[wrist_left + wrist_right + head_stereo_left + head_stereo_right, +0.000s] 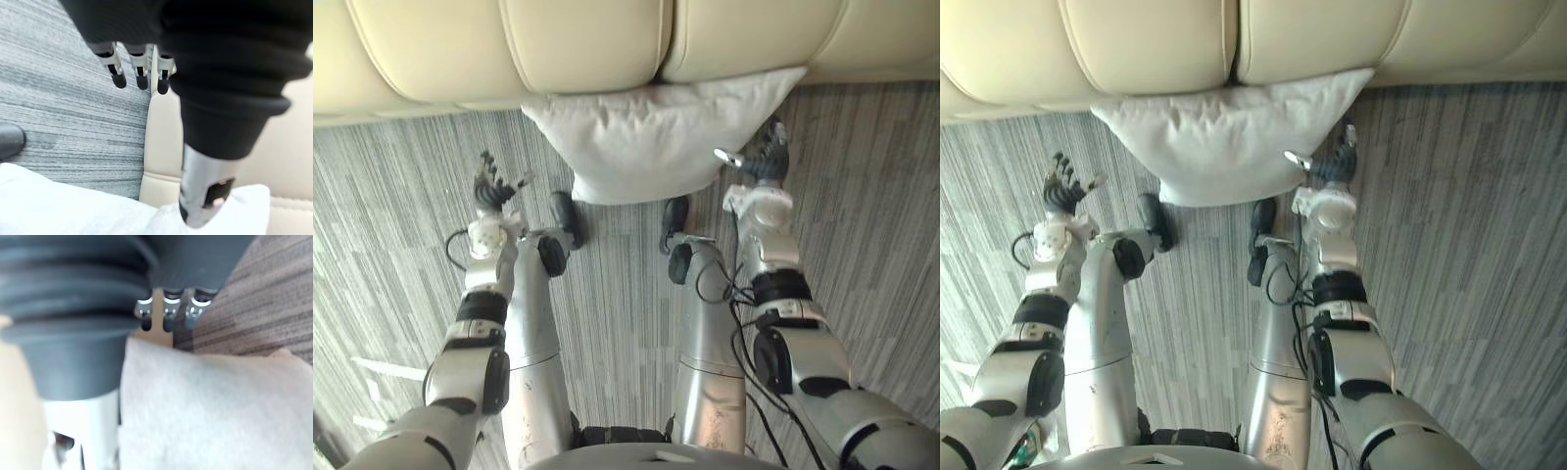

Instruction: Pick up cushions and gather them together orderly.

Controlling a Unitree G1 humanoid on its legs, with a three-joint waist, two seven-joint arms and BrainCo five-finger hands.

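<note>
A white cushion lies on the grey striped carpet with its far edge against the foot of the cream sofa. My left hand hovers over the carpet to the cushion's left, clear of it, open with fingers spread. In the left wrist view its fingers are straight, with the cushion a little way off. My right hand is open at the cushion's right edge, thumb pointing toward the fabric. The right wrist view has its fingers just past the cushion; I cannot tell whether they touch it.
The sofa's front runs across the whole far side. Grey striped carpet stretches out on both sides of the cushion. Thin white bars lie on the floor at the lower left.
</note>
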